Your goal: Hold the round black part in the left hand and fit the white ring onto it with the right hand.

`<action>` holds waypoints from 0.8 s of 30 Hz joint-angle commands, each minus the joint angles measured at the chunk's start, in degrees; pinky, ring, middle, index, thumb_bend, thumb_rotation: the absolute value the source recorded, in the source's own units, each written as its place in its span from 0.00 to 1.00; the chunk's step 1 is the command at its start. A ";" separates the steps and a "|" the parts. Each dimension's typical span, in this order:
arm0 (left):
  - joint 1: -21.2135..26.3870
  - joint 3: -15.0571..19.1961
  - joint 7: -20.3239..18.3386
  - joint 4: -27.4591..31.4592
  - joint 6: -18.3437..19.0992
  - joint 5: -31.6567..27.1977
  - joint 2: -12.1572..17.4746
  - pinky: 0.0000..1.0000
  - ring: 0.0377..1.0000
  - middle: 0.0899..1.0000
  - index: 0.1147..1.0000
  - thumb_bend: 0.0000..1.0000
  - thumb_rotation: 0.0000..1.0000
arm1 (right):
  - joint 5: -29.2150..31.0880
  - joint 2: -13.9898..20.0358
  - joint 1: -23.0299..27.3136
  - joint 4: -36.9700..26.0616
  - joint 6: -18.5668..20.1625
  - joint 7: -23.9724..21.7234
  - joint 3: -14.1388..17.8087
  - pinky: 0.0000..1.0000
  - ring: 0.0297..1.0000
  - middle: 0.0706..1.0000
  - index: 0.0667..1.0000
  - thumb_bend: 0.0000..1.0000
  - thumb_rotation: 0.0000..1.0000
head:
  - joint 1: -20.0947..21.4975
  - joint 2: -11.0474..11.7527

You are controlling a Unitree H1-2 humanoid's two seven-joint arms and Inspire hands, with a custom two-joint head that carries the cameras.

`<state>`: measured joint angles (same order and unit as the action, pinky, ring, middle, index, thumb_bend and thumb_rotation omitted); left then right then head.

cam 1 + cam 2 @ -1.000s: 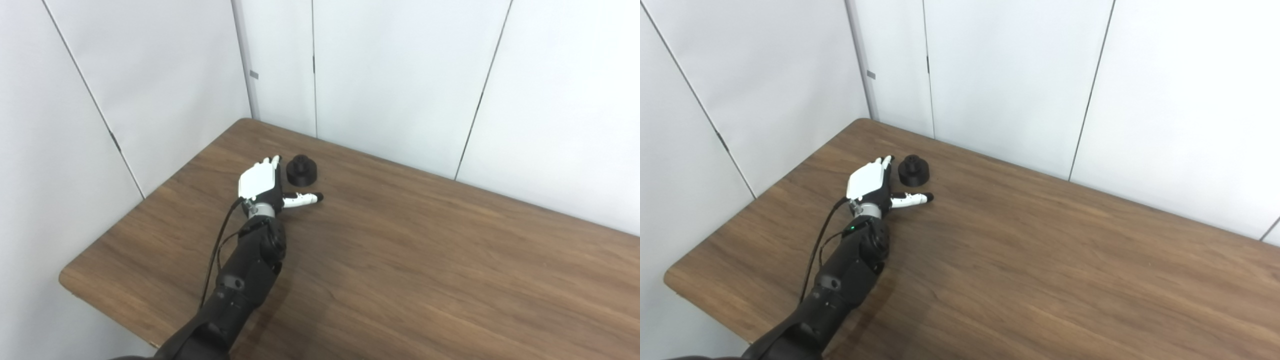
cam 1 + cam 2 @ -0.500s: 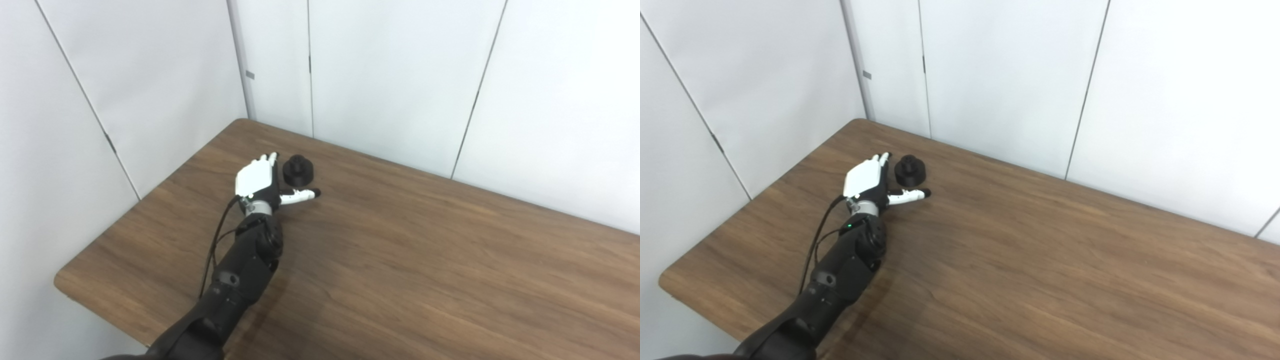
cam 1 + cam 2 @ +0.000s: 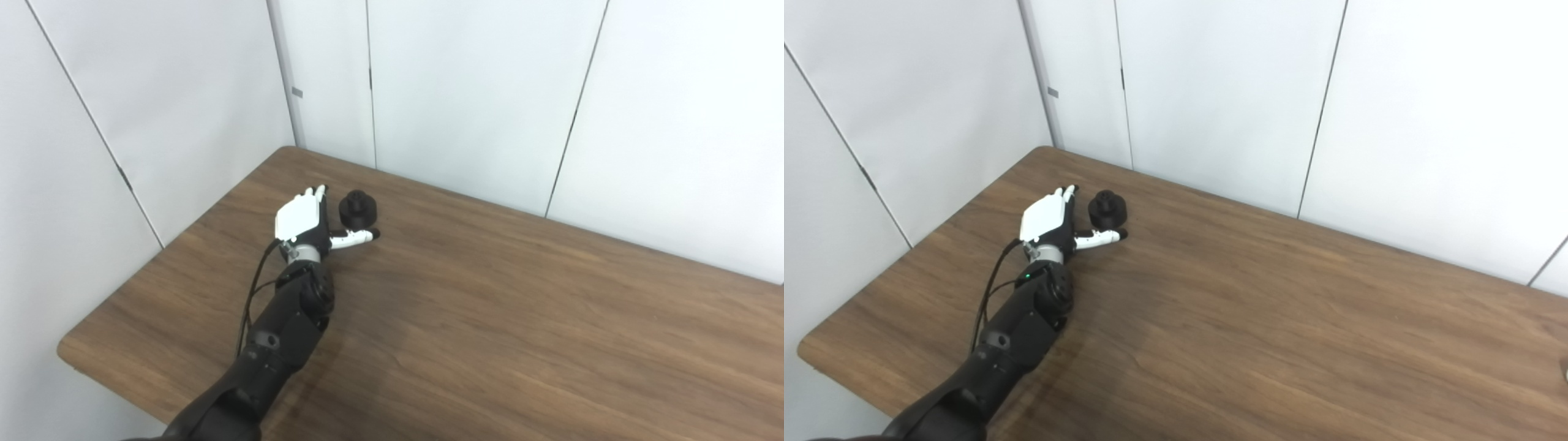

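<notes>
The left hand (image 3: 300, 219) lies low over the surface (image 3: 490, 318), spread wide and holding nothing, its fingers (image 3: 317, 193) stretched forward and its thumb (image 3: 356, 236) stuck out sideways. The black part (image 3: 358, 209) stands upright in the crook between them: just beside the fingers on their thumb side and just ahead of the thumb. Whether either one touches it cannot be told from these views. The part looks like a squat round base with a narrower boss on top.

The step in hand seems to be the grasp, and it has not closed. To do it well, the palm should slide a little more toward the part so that the base sits deep between fingers and thumb, not at the fingertips. Then the fingers and thumb should curl together onto the wide base, leaving the boss clear on top, since that is likely where the ring must seat. Closing one side first would probably push the light part across the smooth wood. The lift should keep it upright.

The right hand does not show in either view, and only a sliver of what is likely the white ring shows at the right edge of the right eye view, so the fitting cannot be planned from here.
</notes>
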<state>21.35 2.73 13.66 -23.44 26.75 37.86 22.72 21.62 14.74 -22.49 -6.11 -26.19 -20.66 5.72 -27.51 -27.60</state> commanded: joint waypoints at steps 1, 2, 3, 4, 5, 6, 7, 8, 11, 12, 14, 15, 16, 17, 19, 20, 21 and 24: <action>3.20 -0.06 1.76 0.78 -0.52 -0.12 1.95 1.00 1.00 1.00 0.97 0.97 0.61 | -1.26 -0.73 -3.31 1.09 -0.56 -0.78 -1.05 1.00 1.00 1.00 1.00 0.69 0.85 | 0.10 -0.14; 3.35 -0.20 1.74 0.56 -0.56 -0.25 2.01 1.00 1.00 1.00 0.97 0.97 0.61 | -1.28 -0.70 -3.40 1.09 -0.59 -0.90 -1.00 1.00 1.00 1.00 1.00 0.69 0.85 | 0.12 -0.14; 3.42 -0.35 1.71 0.49 -0.55 -0.35 2.08 1.00 1.00 1.00 0.96 0.97 0.61 | -1.19 -0.67 -3.52 1.04 -0.61 -1.06 -0.98 1.00 1.00 1.00 1.00 0.69 0.85 | 0.25 -0.24; 3.49 -0.52 1.58 0.45 -0.56 -0.51 2.13 1.00 1.00 1.00 0.96 0.97 0.61 | -1.25 -0.66 -3.72 0.82 -0.57 -0.97 -1.02 1.00 1.00 1.00 1.00 0.69 0.86 | 0.37 -0.32; 3.54 -0.70 1.36 0.44 -0.57 -0.66 2.21 1.00 1.00 1.00 0.96 0.98 0.61 | -1.13 -0.60 -3.92 0.62 -0.48 -0.92 -1.10 1.00 1.00 1.00 1.00 0.69 0.86 | 0.47 -0.34; 3.61 -0.98 1.13 0.35 -0.63 -0.72 2.32 1.00 1.00 1.00 0.96 0.98 0.62 | -1.09 -0.56 -4.14 0.39 -0.36 -0.82 -1.17 1.00 1.00 1.00 1.00 0.69 0.85 | 0.61 -0.38; 3.69 -1.32 0.92 0.16 -0.73 -0.71 2.48 1.00 1.00 1.00 0.96 0.98 0.62 | -1.12 -0.54 -4.39 0.14 -0.30 -0.73 -1.19 1.00 1.00 1.00 1.00 0.69 0.85 | 0.73 -0.45; 3.72 -1.58 0.81 0.05 -0.78 -0.71 2.61 1.00 1.00 1.00 0.96 0.98 0.63 | -1.14 -0.53 -4.55 -0.01 -0.28 -0.69 -1.21 1.00 1.00 1.00 1.00 0.69 0.85 | 0.76 -0.48; 4.27 -1.95 0.64 -0.76 -0.76 -1.32 2.65 1.00 1.00 1.00 0.96 0.97 0.61 | -1.27 -0.40 -5.10 -0.35 -0.35 -0.72 -1.28 1.00 1.00 1.00 1.00 0.69 0.85 | 1.08 -0.72; 4.49 -2.17 0.78 -1.10 -0.92 -1.44 2.59 1.00 1.00 1.00 0.96 0.97 0.60 | -1.46 -0.40 -5.29 -0.59 -0.33 -0.62 -1.31 1.00 1.00 1.00 1.00 0.69 0.85 | 1.22 -0.79; 4.69 -2.53 0.93 -1.40 -1.28 -1.86 2.52 1.00 1.00 1.00 0.95 0.97 0.59 | -2.13 -0.62 -5.61 -1.04 -0.35 -0.37 -1.19 1.00 1.00 1.00 1.00 0.70 0.86 | 1.45 -0.90; 4.86 -2.86 0.95 -1.73 -1.39 -1.87 2.53 1.00 1.00 1.00 0.95 0.97 0.59 | -2.07 -0.72 -5.75 -1.20 -0.39 -0.45 -1.21 1.00 1.00 1.00 1.00 0.70 0.86 | 1.60 -0.92; 4.99 -3.11 1.02 -2.06 -1.54 -1.92 2.59 1.00 1.00 0.99 0.95 0.96 0.58 | -1.82 -0.75 -5.88 -1.33 -0.37 -0.58 -1.31 1.00 1.00 1.00 1.00 0.69 0.86 | 1.70 -0.94; 5.04 -3.30 1.08 -2.24 -1.62 -1.97 2.67 1.00 1.00 0.99 0.95 0.96 0.58 | -1.63 -0.78 -6.01 -1.46 -0.35 -0.68 -1.41 1.00 1.00 1.00 1.00 0.69 0.85 | 1.78 -0.93; 5.49 -3.76 1.06 -3.15 -1.80 -2.17 2.64 1.00 0.99 0.99 0.94 0.96 0.58 | -1.85 -0.81 -6.32 -1.68 -0.38 -0.77 -1.42 1.00 1.00 1.00 1.00 0.69 0.86 | 1.91 -1.02; 5.57 -3.94 0.97 -3.29 -1.76 -2.24 2.67 1.00 0.99 0.98 0.93 0.96 0.59 | -1.98 -0.83 -6.53 -1.94 -0.35 -0.67 -1.47 1.00 1.00 1.00 1.00 0.69 0.86 | 1.95 -1.09; 5.64 -4.10 0.81 -3.34 -1.71 -2.35 2.68 1.00 0.99 0.98 0.93 0.96 0.59 | -2.06 -0.82 -6.65 -2.09 -0.39 -0.76 -1.49 1.00 1.00 1.00 1.00 0.69 0.86 | 1.96 -1.14; 5.87 -4.20 0.79 -3.58 -1.87 -2.97 2.53 1.00 0.99 0.98 0.92 0.97 0.59 | -1.91 -0.87 -6.94 -2.36 -0.58 -1.17 -1.52 1.00 1.00 1.00 1.00 0.68 0.86 | 2.07 -1.30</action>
<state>24.52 -1.51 13.47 -27.72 25.94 34.89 23.46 20.79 14.52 -26.32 -8.93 -26.18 -20.64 5.17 -25.49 -28.83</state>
